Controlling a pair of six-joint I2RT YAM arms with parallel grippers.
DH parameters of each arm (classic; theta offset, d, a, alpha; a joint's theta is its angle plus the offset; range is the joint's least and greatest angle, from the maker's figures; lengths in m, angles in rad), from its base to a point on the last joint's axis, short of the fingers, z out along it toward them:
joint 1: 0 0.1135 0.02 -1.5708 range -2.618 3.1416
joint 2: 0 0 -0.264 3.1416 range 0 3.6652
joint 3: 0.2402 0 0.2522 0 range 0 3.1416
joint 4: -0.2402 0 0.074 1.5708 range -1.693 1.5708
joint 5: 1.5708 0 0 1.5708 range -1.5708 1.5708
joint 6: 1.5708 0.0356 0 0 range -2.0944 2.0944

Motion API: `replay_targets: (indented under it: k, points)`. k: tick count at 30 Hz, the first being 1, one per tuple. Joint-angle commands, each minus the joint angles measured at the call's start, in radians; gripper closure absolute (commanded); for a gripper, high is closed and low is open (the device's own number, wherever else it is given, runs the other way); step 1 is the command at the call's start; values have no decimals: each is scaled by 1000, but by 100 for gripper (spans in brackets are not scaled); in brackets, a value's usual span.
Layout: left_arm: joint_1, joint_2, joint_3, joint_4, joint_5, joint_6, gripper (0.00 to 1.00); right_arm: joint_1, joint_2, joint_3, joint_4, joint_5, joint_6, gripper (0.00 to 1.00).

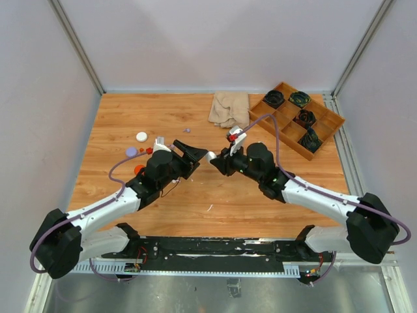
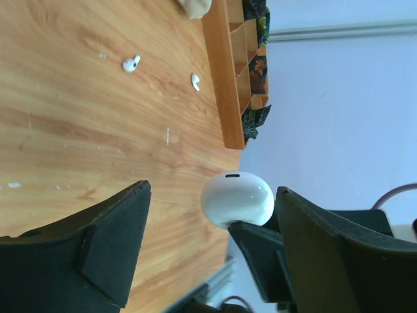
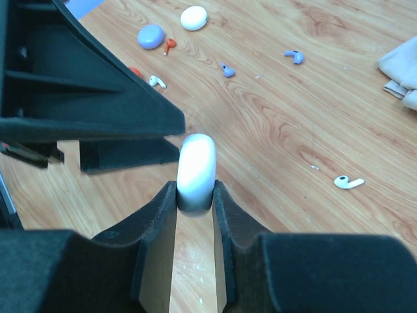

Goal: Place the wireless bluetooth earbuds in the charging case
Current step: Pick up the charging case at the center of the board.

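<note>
While right jaws pinch the charging case [image 3: 196,171] on edge, left jaws stand spread just short of it. Earbuds [image 2: 131,63] lie beyond, on worktop [image 2: 78,130].

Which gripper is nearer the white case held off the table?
Right. The right gripper is clamped on the white case; the left gripper stands open, its fingertips just short of it, not touching.

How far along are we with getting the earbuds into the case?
Done: nothing seated yet. In hand: right gripper pinches a white charging case, lid apparently closed; left gripper stands open near it. Left: open the case and load earbuds; a white earbud and a purple earbud lie loose on the table.
</note>
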Motion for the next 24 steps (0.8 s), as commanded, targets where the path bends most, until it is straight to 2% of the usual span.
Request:
replay_targets:
  k: [1, 7, 14, 18, 24]
  points:
    - [-5, -55, 12, 35, -38, 286, 16, -55, -66, 55, -206, -137, -102, 92]
    - [-5, -123, -21, 129, 18, 607, 12, -119, -103, 165, -487, -260, -221, 93]
    - [-5, -171, -74, 267, 169, 922, 9, -160, -98, 310, -743, -362, -361, 92]
    - [-5, -162, -106, 363, 319, 1046, 9, -167, -81, 390, -887, -405, -437, 92]
    - [-6, -111, -125, 508, 620, 1186, 9, -167, -38, 515, -1115, -441, -560, 92]
